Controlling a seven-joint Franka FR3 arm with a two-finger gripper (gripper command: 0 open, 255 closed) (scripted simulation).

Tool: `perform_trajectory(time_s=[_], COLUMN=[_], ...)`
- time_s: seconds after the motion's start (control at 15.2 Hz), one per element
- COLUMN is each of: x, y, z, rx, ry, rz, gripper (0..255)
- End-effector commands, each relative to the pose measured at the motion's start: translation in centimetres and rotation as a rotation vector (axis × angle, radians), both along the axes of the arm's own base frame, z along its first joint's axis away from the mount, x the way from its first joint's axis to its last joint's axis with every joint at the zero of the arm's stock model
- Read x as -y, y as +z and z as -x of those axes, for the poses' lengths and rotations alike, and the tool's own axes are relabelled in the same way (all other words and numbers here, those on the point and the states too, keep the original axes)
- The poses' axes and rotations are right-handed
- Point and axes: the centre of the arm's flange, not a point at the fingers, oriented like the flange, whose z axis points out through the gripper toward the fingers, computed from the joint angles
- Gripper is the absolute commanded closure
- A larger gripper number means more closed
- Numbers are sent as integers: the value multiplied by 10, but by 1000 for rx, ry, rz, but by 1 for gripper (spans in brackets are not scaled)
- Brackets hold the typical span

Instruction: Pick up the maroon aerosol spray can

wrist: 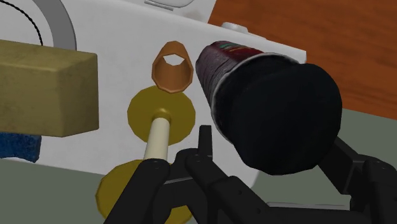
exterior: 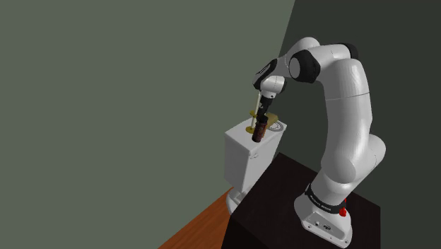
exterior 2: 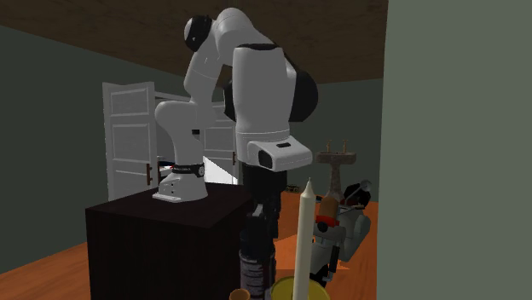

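The maroon spray can (wrist: 222, 60) has a black cap (wrist: 283, 118) that sits between my gripper's (wrist: 273, 156) two black fingers, which are open around it. In the shoulder view the can (exterior: 259, 131) stands under the gripper (exterior: 262, 116), on the top of a white toilet tank (exterior: 244, 159). From the second exterior view the dark can (exterior 2: 252, 260) stands below the hand (exterior 2: 260, 209).
Close beside the can a tall cream candle (wrist: 158, 137) stands in a yellow holder (wrist: 160, 111), next to a small brown cup (wrist: 172, 70). A tan block (wrist: 44, 86) lies further along the tank lid. The dark stand (exterior: 297, 205) is beside the tank, with a grey wall behind.
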Motion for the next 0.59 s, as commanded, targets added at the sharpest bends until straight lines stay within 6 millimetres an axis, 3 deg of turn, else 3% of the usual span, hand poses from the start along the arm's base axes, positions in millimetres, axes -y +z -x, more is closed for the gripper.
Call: perform_trajectory(time_s=[0.0, 0.26, 0.53], x=[0, 0, 0], y=[-3, -3, 18], z=[1, 1, 1], rx=[-5, -5, -5], ry=[-1, -1, -1], rz=[-2, -2, -2], gripper=[255, 255, 255])
